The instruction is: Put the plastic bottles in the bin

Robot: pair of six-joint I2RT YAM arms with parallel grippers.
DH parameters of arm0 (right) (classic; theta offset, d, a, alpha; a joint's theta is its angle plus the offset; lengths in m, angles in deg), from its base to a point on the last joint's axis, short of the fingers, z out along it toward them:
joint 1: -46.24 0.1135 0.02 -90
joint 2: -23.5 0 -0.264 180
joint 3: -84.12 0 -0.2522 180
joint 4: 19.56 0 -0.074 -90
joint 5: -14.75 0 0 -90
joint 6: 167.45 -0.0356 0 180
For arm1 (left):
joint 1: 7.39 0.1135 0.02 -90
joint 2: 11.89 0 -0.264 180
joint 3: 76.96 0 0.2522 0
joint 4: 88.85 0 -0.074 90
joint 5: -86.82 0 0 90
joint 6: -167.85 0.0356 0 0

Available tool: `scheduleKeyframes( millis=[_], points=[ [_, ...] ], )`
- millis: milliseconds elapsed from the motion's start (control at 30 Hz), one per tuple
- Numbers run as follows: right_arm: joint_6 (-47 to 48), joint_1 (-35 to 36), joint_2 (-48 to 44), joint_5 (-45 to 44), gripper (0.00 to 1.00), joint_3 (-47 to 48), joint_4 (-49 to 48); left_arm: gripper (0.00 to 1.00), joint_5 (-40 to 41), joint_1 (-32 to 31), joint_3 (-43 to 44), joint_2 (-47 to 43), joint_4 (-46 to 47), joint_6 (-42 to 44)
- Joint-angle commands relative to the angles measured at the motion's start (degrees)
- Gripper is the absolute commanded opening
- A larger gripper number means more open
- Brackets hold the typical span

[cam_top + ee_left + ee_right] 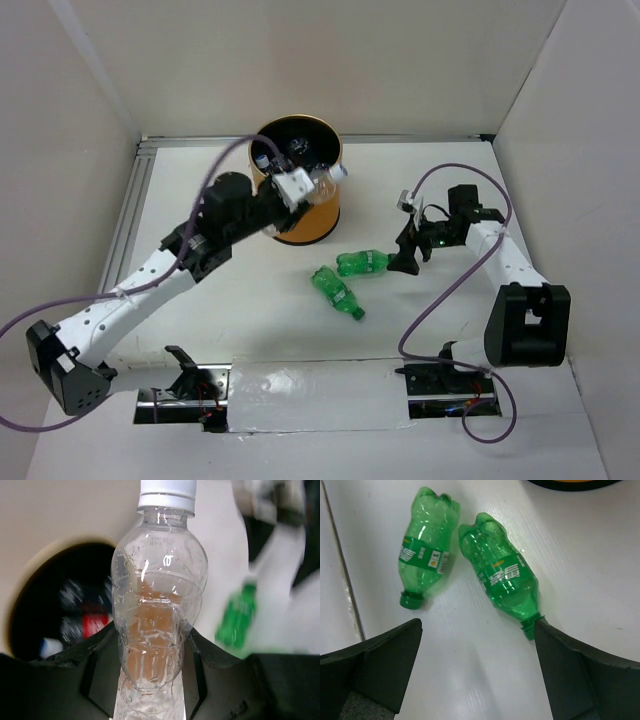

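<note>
My left gripper (290, 190) is shut on a plain clear bottle (322, 183) with a white cap, held over the near rim of the orange bin (305, 222). The same bottle (155, 595) fills the left wrist view, with the bin's black inside (55, 590) behind it holding several bottles, one with a red label (92, 624). Two green bottles lie on the table: one (362, 263) beside my right gripper (405, 262), the other (337, 292) nearer. My right gripper (477, 645) is open; the cap of one green bottle (505, 577) shows behind its right finger. The other green bottle (425, 545) lies to the left.
White walls close in the table on the left, back and right. A metal rail (128, 215) runs along the left edge. Purple cables (450, 290) loop from both arms. The right arm's base (422, 379) stands at the near right.
</note>
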Motion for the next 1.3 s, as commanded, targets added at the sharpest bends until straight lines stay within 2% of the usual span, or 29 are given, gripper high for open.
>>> scheduleKeyframes(
  millis=[0, 67, 133, 200, 267, 333, 400, 433, 533, 600, 633, 700, 733, 767, 800, 833, 867, 900, 933, 1000, 1033, 1067, 1133, 1167, 1267],
  points=[
    [7.4, -0.2, 0.2, -1.9, 1.00, 0.1, 0.4, 0.07, -1.1, 3.0, 6.1, 2.0, 13.4, -10.0],
    [7.4, 0.9, 1.3, -1.9, 1.00, 0.1, -0.5, 0.09, -1.1, 5.1, 8.8, 6.2, 23.6, -13.4],
    [6.8, 2.1, 1.9, -3.6, 1.00, 0.1, -2.5, 0.13, 3.1, 5.7, 11.2, 10.0, 28.9, -16.4],
    [6.1, 4.1, 1.9, -4.2, 1.00, 0.1, -4.1, 0.13, 7.4, 6.5, 16.0, 16.4, 32.0, -17.7],
    [4.3, 5.9, 2.4, -5.4, 1.00, 0.1, -6.3, 0.30, 9.4, 7.2, 19.6, 20.8, 32.0, -17.7],
    [1.8, 7.2, 3.0, -7.7, 1.00, 0.1, -9.7, 0.39, 12.6, 7.2, 22.1, 25.8, 32.0, -16.7],
    [1.7, 9.7, 3.9, -9.8, 1.00, 0.1, -10.9, 0.65, 14.4, 7.7, 22.9, 27.9, 30.4, -15.8],
    [2.3, 10.3, 5.2, -10.6, 1.00, 0.1, -11.7, 0.72, 15.5, 7.8, 23.6, 29.2, 29.2, -15.8],
    [4.6, 12.7, 8.3, -12.4, 1.00, 1.9, -11.7, 0.80, 16.0, 8.3, 23.1, 28.1, 26.4, -15.3],
    [7.5, 14.9, 10.0, -14.3, 1.00, 2.6, -11.7, 0.96, 15.5, 8.3, 21.9, 24.9, 26.4, -13.9],
    [8.3, 15.8, 11.7, -15.3, 1.00, 3.3, -11.7, 1.00, 15.5, 8.3, 21.9, 23.7, 25.1, -13.9],
    [9.6, 17.3, 13.6, -17.6, 1.00, 4.0, -13.0, 1.00, 15.0, 7.8, 21.9, 19.6, 21.1, -13.2],
    [9.7, 18.6, 15.6, -18.3, 1.00, 4.7, -14.1, 1.00, 15.0, 6.5, 21.9, 17.9, 16.0, -13.2],
    [9.7, 19.3, 16.5, -19.1, 1.00, 4.7, -15.0, 0.96, 14.5, 6.0, 21.9, 15.9, 13.0, -14.0],
    [9.7, 19.9, 17.4, -21.5, 1.00, 4.7, -16.0, 0.87, 13.1, 6.0, 21.4, 13.9, 9.7, -16.3],
    [9.7, 21.1, 18.1, -22.7, 1.00, 4.7, -17.3, 0.71, 12.0, 6.0, 18.9, 9.5, 6.9, -18.6],
    [9.7, 21.1, 19.4, -23.8, 1.00, 4.7, -19.0, 0.50, 12.9, 5.4, 17.1, 7.3, 2.1, -22.0],
    [9.7, 21.9, 19.9, -25.2, 0.98, 4.7, -19.5, 0.25, 12.9, 5.4, 14.9, 5.1, -0.2, -28.9],
    [9.7, 21.9, 19.9, -25.2, 0.94, 4.7, -19.5, 0.20, 11.9, 4.7, 9.0, 0.9, -1.7, -32.0],
    [9.7, 21.9, 20.7, -25.2, 0.82, 5.3, -17.0, 0.23, 10.1, 4.1, 1.8, -3.0, -3.6, -39.3],
    [10.5, 21.9, 20.7, -24.7, 0.75, 5.3, -15.7, 0.43, 9.5, 4.1, -2.1, -4.6, -3.6, -47.4],
    [11.1, 21.9, 20.7, -24.2, 0.56, 6.1, -14.1, 0.54, 8.7, 3.2, -9.3, -6.0, -2.5, -51.4],
    [11.6, 20.9, 18.0, -20.8, 0.39, 6.8, -9.3, 0.70, 8.1, 1.4, -15.9, -8.3, 0.7, -61.9],
    [11.6, 19.3, 16.1, -18.9, 0.30, 7.5, -7.8, 0.83, 8.1, -0.7, -21.9, -8.3, 2.7, -64.3],
    [11.6, 16.9, 5.6, -7.8, 0.21, 14.3, -0.2, 0.92, 8.4, -3.2, -29.2, -7.1, 9.7, -73.6]
  ],
)
